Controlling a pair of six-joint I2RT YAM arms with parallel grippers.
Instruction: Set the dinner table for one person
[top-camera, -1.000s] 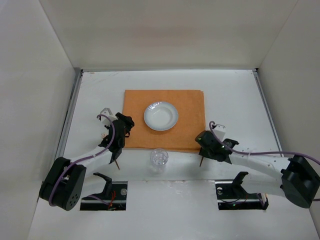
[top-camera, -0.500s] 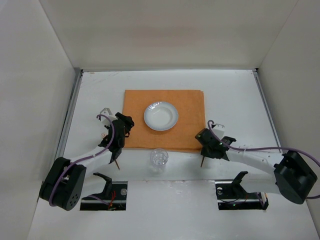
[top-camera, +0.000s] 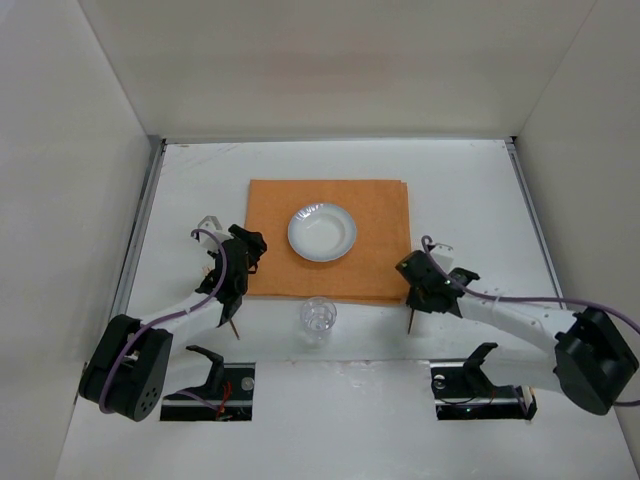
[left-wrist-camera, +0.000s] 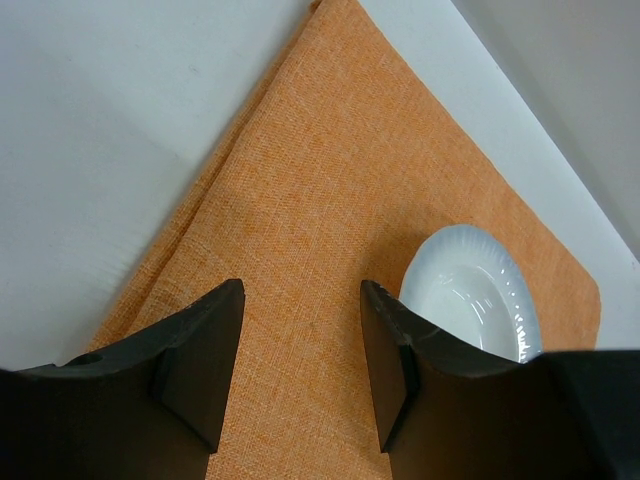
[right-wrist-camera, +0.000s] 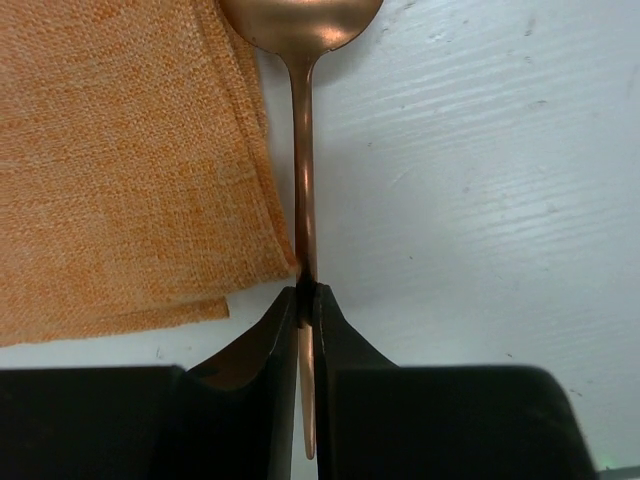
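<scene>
Right tool pinching slim copper spoon; left tool spread over woven orange mat.

No text, label, brand or number (on any surface) can be read.

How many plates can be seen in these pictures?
1. The white plate lies on the orange mat, about midway across it, slightly toward its far edge. No other plate shows; none seems hidden.

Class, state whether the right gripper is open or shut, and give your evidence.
Shut. In the right wrist view the right gripper pinches the copper-coloured metal spoon by its handle, with no gap left.
</scene>
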